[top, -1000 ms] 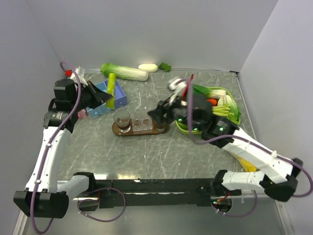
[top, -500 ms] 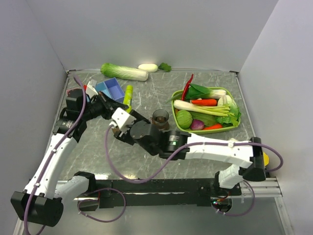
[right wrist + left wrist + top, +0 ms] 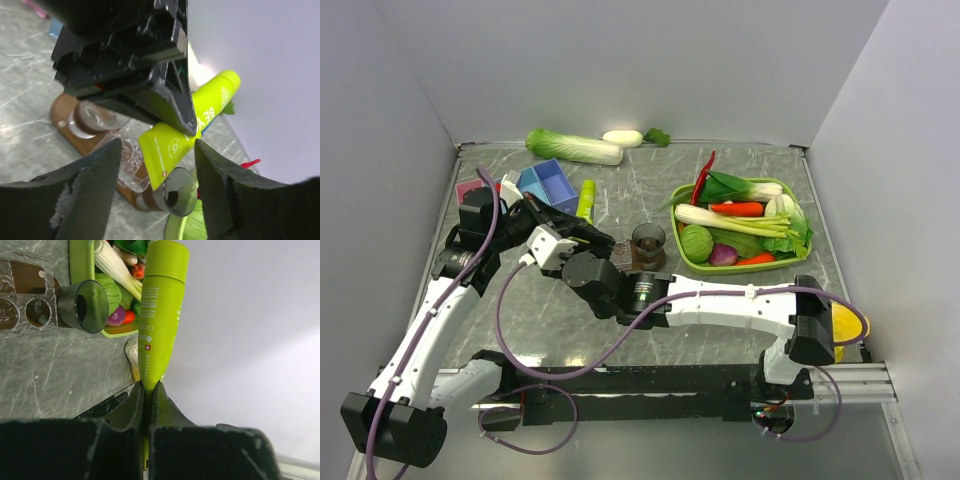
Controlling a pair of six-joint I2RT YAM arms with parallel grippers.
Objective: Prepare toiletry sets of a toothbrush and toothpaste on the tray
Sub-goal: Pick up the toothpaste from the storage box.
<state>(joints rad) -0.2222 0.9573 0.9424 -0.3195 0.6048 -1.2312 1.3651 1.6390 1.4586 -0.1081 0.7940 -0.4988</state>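
One tube is up in the air, and no set is ready yet.
Your left gripper (image 3: 148, 387) is squeezed tight on the toothpaste (image 3: 160, 315) near its flat end, and holds it up over the table close to the tray (image 3: 62, 116). Your right gripper (image 3: 157, 142) has its fingers spread wide and holds nothing; the tube hangs between them. I think the tube has yet to go on the tray, and a toothbrush too. A dark tumbler (image 3: 85, 306) stands at one end of the tray. From above, the right arm covers most of the tray. No toothbrush shows anywhere, and you cannot tell if the right fingers touch the tube.
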